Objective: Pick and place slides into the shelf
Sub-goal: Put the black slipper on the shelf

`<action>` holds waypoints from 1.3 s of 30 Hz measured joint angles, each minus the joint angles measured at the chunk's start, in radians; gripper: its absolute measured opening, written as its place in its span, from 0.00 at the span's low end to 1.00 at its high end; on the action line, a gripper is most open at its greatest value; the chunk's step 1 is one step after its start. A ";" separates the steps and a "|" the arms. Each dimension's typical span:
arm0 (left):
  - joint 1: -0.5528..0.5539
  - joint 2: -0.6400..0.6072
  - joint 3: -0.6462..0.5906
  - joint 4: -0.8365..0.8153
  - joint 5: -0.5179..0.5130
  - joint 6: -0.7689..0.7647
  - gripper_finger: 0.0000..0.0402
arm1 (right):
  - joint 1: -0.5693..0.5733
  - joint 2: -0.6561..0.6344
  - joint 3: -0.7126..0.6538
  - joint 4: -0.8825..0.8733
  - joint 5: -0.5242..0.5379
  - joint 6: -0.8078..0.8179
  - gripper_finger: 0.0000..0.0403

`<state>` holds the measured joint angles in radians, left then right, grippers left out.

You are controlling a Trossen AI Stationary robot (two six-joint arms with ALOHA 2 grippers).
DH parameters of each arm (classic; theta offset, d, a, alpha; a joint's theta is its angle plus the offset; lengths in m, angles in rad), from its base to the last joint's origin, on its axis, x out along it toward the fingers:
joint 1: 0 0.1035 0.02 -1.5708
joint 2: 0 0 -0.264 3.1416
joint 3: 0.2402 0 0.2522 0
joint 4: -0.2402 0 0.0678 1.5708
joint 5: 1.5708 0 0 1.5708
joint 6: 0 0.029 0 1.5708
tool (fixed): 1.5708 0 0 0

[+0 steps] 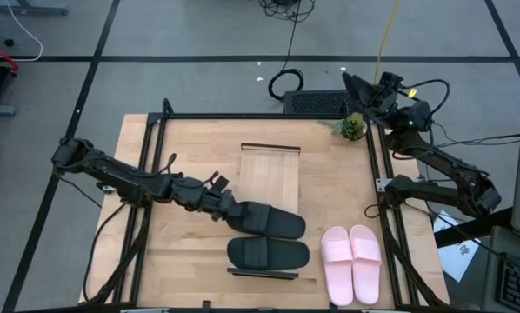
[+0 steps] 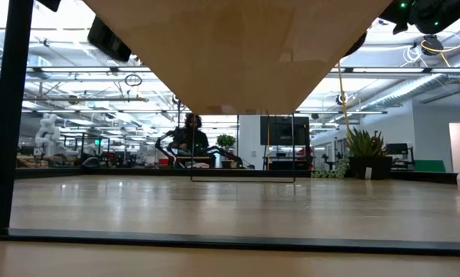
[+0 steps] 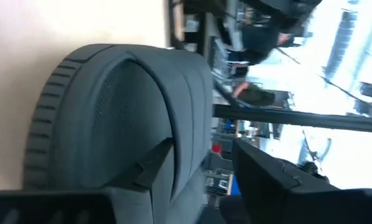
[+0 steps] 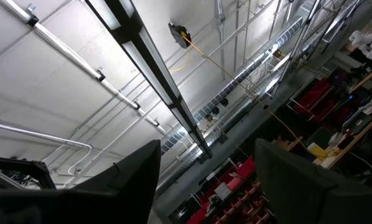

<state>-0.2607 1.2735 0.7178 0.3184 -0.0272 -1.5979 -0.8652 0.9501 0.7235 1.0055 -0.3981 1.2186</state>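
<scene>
Bare wooden tabletop [image 1: 190, 165] (workshop behind)

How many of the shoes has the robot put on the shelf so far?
One looks fully finished. Both black slides lie on the shelf board: one sits free near its front end, and the other has the left end effector at its heel, fingers apart, so that one is being let go. The pink pair waits on the table beside the shelf. The right end effector is parked open at the far corner.
</scene>
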 joint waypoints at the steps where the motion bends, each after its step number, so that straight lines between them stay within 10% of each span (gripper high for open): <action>1: 0.000 -0.006 0.001 0.002 -0.004 0.002 0.40 | 0.002 0.000 0.000 0.000 0.000 0.000 0.61; 39: -0.029 -0.010 0.001 -0.076 0.000 -0.008 0.40 | 0.005 0.000 0.000 0.014 0.030 -0.003 0.61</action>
<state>-0.2893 1.2633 0.7189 0.2423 -0.0273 -1.6058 -0.8600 0.9501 0.7238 1.0195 -0.3677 1.2152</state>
